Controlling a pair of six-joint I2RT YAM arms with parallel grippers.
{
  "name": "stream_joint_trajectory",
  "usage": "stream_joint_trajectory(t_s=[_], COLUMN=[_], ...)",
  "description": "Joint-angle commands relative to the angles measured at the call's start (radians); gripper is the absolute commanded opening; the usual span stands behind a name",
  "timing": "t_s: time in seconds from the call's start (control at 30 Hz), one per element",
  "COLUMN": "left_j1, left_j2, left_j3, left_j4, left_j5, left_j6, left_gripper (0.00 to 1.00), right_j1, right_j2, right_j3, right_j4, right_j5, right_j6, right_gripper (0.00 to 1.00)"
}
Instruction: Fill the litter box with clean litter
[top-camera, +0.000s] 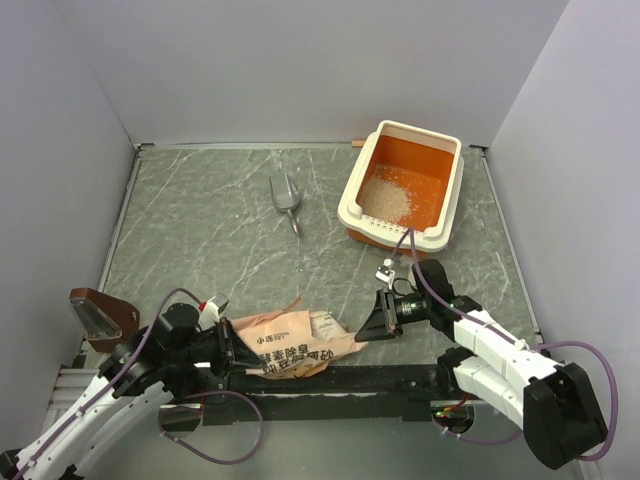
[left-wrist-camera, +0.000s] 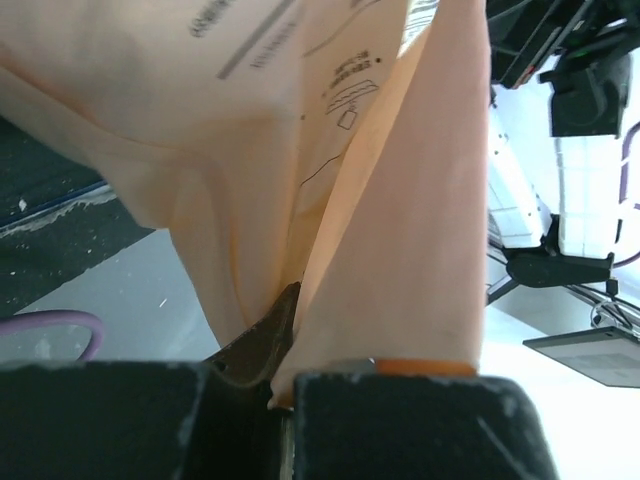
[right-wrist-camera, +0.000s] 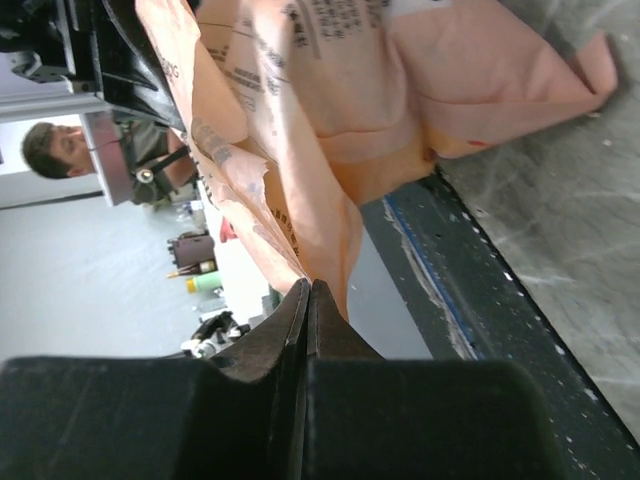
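so the litter box (top-camera: 421, 131) is a big rectangular plastic tray, orange inside with a cream-white rim, sitting at about 1 o'clock on the grey marbled table top (top-camera: 200, 240) and turned a bit off square. Its slotted end faces 6 o'clock, toward the arms. The clean litter (top-camera: 388, 200) is a pale whitish-beige grainy heap covering only the 7 o'clock part of the floor by that slotted end, and the rest of the bottom is bare orange. A small grey metal scoop (top-camera: 285, 195) lies well apart from the box at its 9 o'clock, handle pointing to 6. Down at 6 o'clock, over the table's near edge, the pink-orange printed paper bag (top-camera: 295, 345) is stretched crumpled between both arms. The left gripper (top-camera: 238, 348) has its fingers (left-wrist-camera: 400, 420) pressed together on a fold of the bag (left-wrist-camera: 400, 200) at the 9 o'clock end, and the right gripper (top-camera: 368, 325) is pinching the bag's thin edge (right-wrist-camera: 330, 100) at the 3 o'clock end, tips (right-wrist-camera: 330, 400) closed tight on the paper. As for writing, the bag has dark Chinese characters and a white label panel in the top view, plus lines of small print and little diagrams in the wrist views, all too small or blurry for me to read
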Motion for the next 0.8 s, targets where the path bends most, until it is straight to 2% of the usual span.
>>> stream_joint_trajectory(t_s=[0.0,0.1,0.2,0.3,0.4,0.57,0.7,0.77], left_j1=[-0.005,-0.005,-0.005,-0.005,-0.005,-0.005,-0.005,-0.005], left_j2=[-0.019,0.010,0.030,0.036,0.034,0.016,0.016,0.019], left_j3=[-0.032,-0.029,-0.025,-0.019,-0.008,-0.005,-0.005,0.000], left_j4=[-0.222,-0.224,-0.219,-0.221,-0.227,-0.225,-0.218,-0.208], left_j5=[0.144,0.146,0.146,0.149,0.141,0.137,0.135,0.137], left_j6=[0.011,0.043,0.060,0.066,0.069,0.056,0.060,0.054], left_gripper=[0.01,0.01,0.01,0.01,0.01,0.01,0.01,0.01], right_j1=[-0.024,-0.024,-0.020,-0.010,0.055,0.340,0.506,0.610], right_j2=[0.012,-0.013,-0.059,-0.047,-0.012,0.067,0.087,0.103], right_j3=[0.062,0.154,0.224,0.316,0.427,0.658,0.718,0.746], right_j4=[-0.140,-0.179,-0.135,-0.101,-0.120,-0.261,-0.311,-0.359], right_j5=[0.252,0.347,0.393,0.421,0.439,0.615,0.622,0.689], right_j6=[-0.133,-0.179,-0.177,-0.209,-0.269,-0.472,-0.611,-0.698], right_gripper=[0.15,0.41,0.52,0.57,0.59,0.59,0.59,0.59])
